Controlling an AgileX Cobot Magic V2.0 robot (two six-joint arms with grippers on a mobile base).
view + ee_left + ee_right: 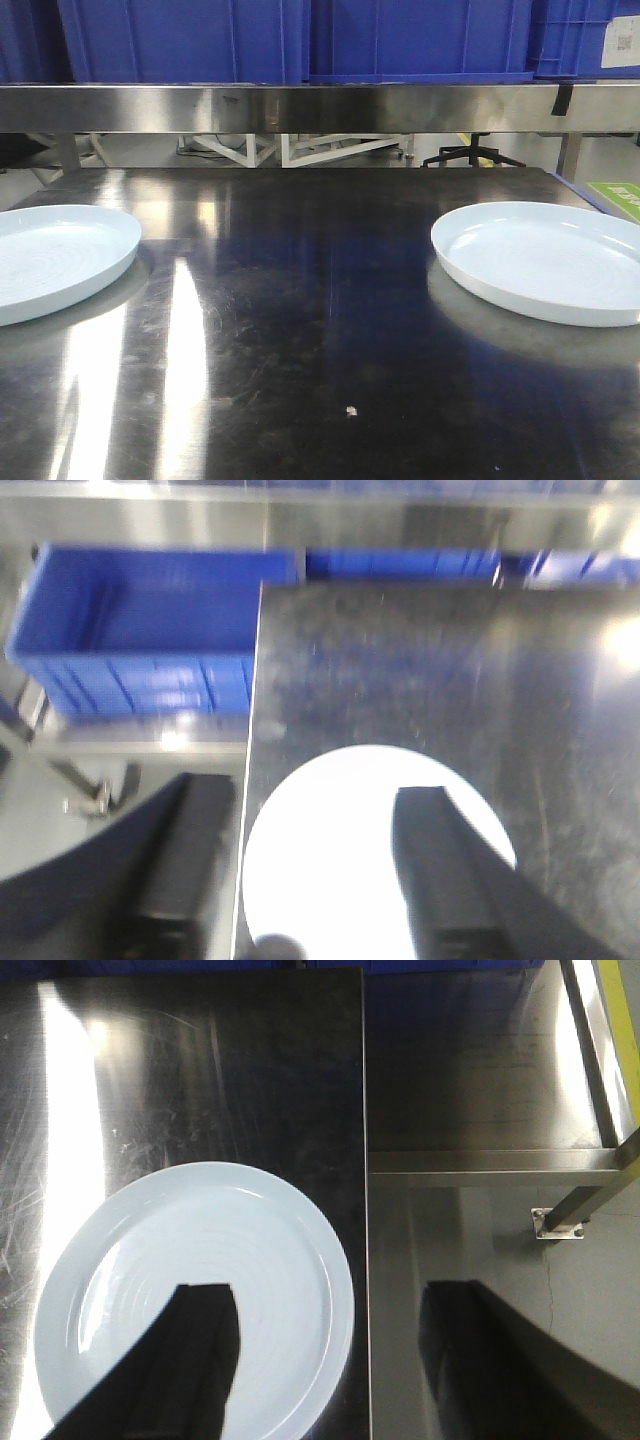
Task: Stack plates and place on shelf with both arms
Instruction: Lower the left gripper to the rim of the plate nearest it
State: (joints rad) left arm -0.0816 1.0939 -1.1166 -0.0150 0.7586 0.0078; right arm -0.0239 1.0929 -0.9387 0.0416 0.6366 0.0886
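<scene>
Front view
Desk (320, 330): dark, scuffed steel with bright glare streaks on its left half and a pale speck (350, 410) near the front.
Left plate (55, 260): flat on the desk at the far left, cut off by the frame edge.
Right plate (545, 260): flat on the desk at the far right, well apart from the other, its right rim cut off.
Shelf (300, 107): a steel rail across the back, above the desk, carrying blue bins (300, 40) whose tops are out of frame.
Room: through the gap under the shelf, white frame legs and a chair base (470, 155) show.
Arms: none show here.

Left wrist view
Picture: blurred throughout.
Left plate (340, 850): washed out to plain white, rim and rings unreadable, lying at the desk's left edge.
Left fingers (440, 870): apart, holding nothing; one is over the plate, the other is past the desk edge.
Beside the desk: a blue bin (140, 640) sits lower down.

Right wrist view
Right plate (200, 1260): rings plain, close to the desk's right edge, with one finger covering its lower part.
Right fingers (190, 1360): apart, holding nothing; one is over the plate, the other is beyond the edge.
Beyond the edge: a lower steel surface (480, 1090) and a grey post (600, 1190) on a bolted foot.
</scene>
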